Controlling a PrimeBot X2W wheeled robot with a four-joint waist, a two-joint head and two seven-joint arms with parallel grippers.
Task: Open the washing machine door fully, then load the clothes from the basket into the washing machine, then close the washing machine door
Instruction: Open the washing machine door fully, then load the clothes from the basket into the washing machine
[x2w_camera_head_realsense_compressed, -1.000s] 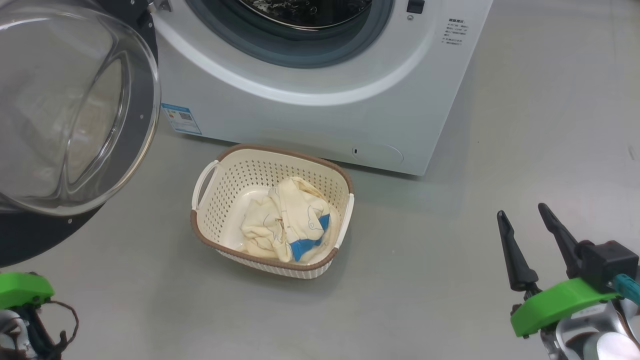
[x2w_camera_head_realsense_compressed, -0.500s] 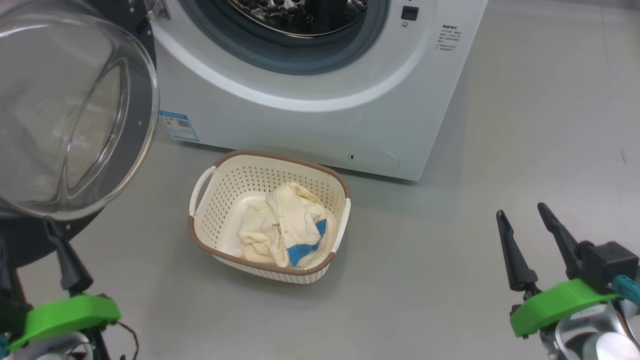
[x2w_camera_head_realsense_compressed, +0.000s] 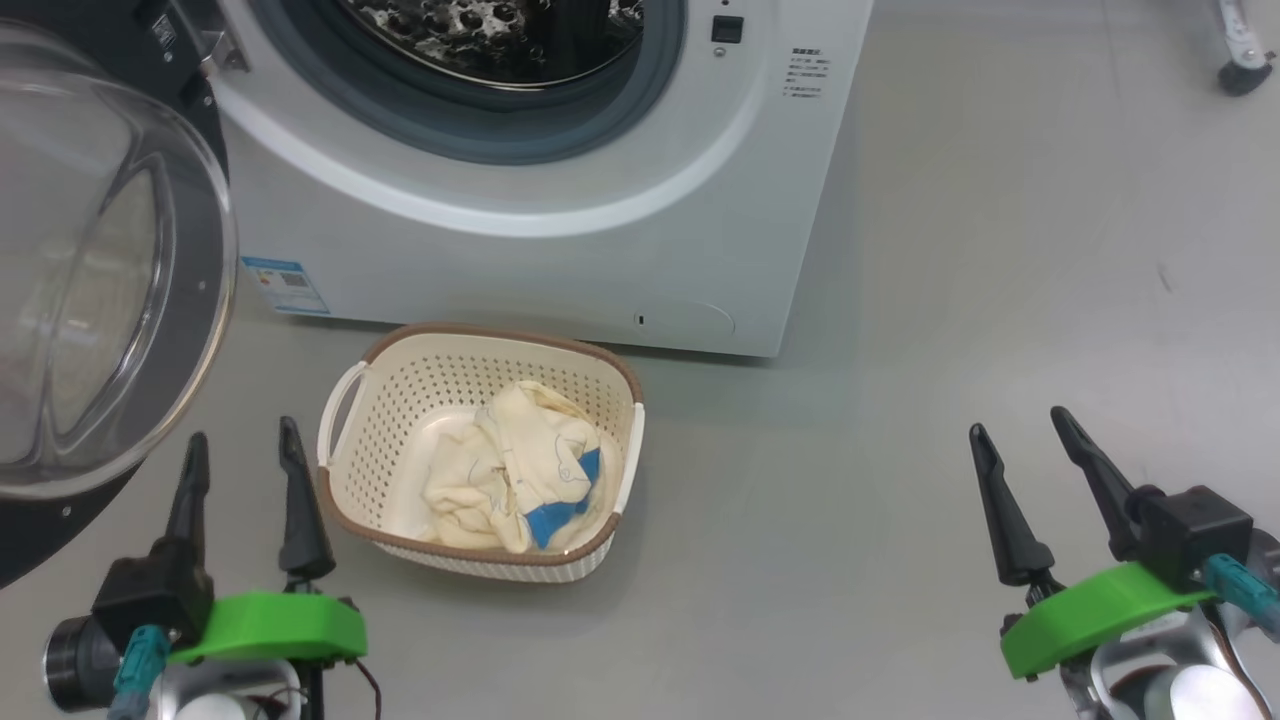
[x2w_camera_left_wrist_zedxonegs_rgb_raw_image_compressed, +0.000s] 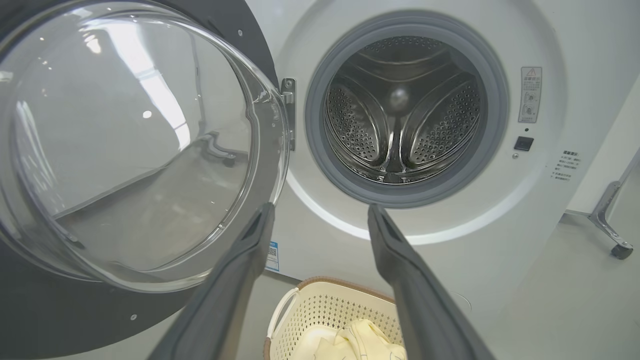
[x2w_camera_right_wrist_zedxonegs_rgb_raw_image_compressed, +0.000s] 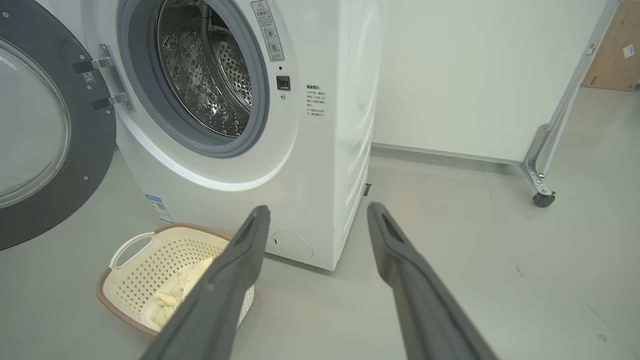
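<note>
Here's the picture: the big white front-loading washing machine (x2w_camera_head_realsense_compressed: 520, 250) stands dead ahead. Its large round door with the glossy black frame and bulging clear glass bowl (x2w_camera_head_realsense_compressed: 100, 290) stands out on its hinge to the robot's left, well clear of the mouth. That looks like step one done. The perforated steel drum (x2w_camera_left_wrist_zedxonegs_rgb_raw_image_compressed: 400, 115) is exposed behind the grey rubber gasket (x2w_camera_left_wrist_zedxonegs_rgb_raw_image_compressed: 315, 130), and I can see nothing lying in it.

Down on the grey floor (x2w_camera_head_realsense_compressed: 850, 450), just in front of the machine's lower panel, sits the small cream plastic basket with perforated sides and a brown woven-look rim (x2w_camera_head_realsense_compressed: 480, 331). Handy spot: right beneath the opening, so the lift from basket to drum is short. Inside it, bunched toward the right end, are the pale cream-yellow clothes with a bright blue patch (x2w_camera_head_realsense_compressed: 505, 480) — loading not yet begun, by the look of it.

Now the claws. The left gripper (x2w_camera_head_realsense_compressed: 243, 432) hovers low just beside the basket's left end, between basket and door, its two dark fingers spread wide with nothing between them. The right gripper (x2w_camera_head_realsense_compressed: 1016, 421) hangs well apart over bare floor, likewise wide and empty. My read: the left is the nearer one for the grab — it must come in over the rim and down onto the heap, keeping off that jutting glass.
</note>
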